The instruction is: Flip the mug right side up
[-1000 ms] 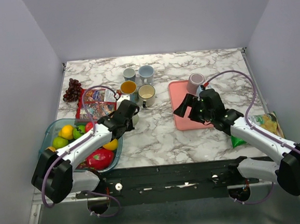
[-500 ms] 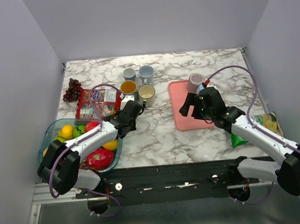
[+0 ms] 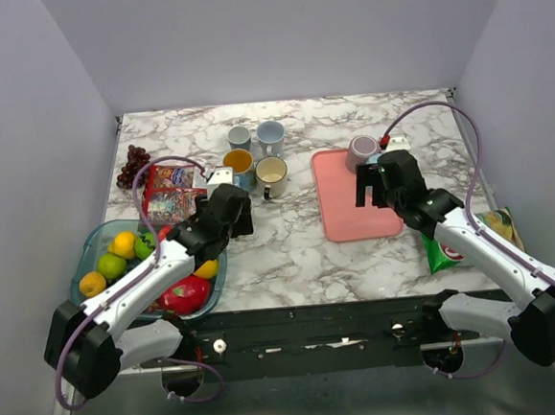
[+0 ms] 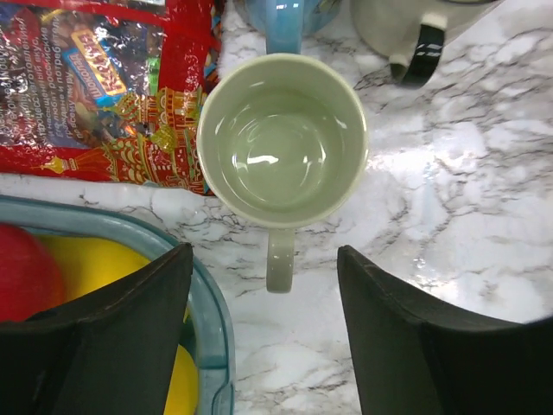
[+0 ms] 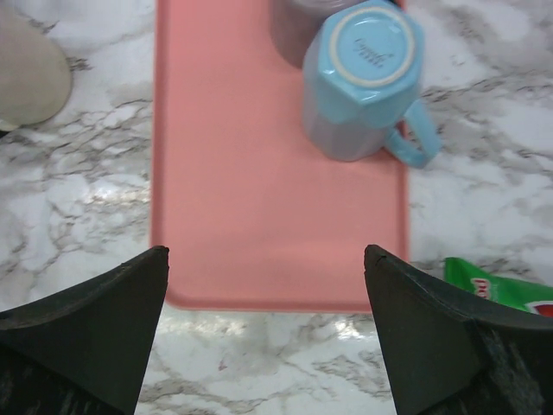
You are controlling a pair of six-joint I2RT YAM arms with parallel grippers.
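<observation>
Just beyond the glass fruit bowl (image 4: 212, 346) at the table's near left corner, the left fingers (image 4: 112, 337) stand spread on either side of a pale green mug (image 4: 281, 143), clear of it. That mug sits mouth up, its handle pointing back between them. It is hemmed in, with the bowl on its near side and a red sweet packet (image 4: 104, 86) right beside it. If that arm swings sideways as it leaves, I'd expect a finger to catch the handle and shove the mug into its neighbours. Over the right half of the table (image 4: 449, 216), the right fingers (image 5: 86, 320) hang wide apart, holding nothing, above the pink tray (image 5: 259, 190). The light blue mug (image 5: 367, 78), the one that needs turning, stands base up at the tray's far right corner, its handle jutting over the tray's right edge. A mauve mug (image 5: 289, 26) crowds its far side, so a careless descent could clip it. A grip on those faceted walls might also slip mid-flip.
</observation>
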